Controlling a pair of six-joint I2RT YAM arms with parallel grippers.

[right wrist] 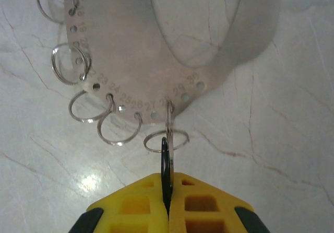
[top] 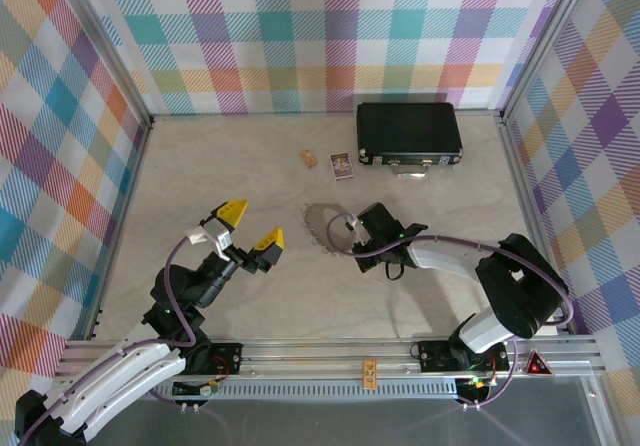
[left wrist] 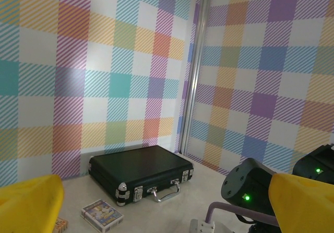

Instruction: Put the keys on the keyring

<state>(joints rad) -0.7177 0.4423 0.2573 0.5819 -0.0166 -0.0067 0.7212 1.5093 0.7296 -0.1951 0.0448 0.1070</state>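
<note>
A: Several split rings (right wrist: 119,143) hang from the numbered holes of the metal crescent plate (right wrist: 209,29), which lies near the middle of the surface (top: 200,166). The right jaws are pressed fully together on a thin dark blade seen edge-on, likely a key (right wrist: 165,162). Its tip is at the nearest ring (right wrist: 145,141).
B: Left side?
A: The left jaws gape wide, empty, raised over the near-left part of the surface.
B: Handling?
A: Key reads as light, stiff, thin metal, slick. Pinch the flat faces at the head, leave the tip free. Ring is springy wire, very light. I'd expect it to skate or swing on its hole when pushed. Plate looks thin too, may slide. Brace it near that hole.
B: Risk?
A: Key twisting in the pinch.
</note>
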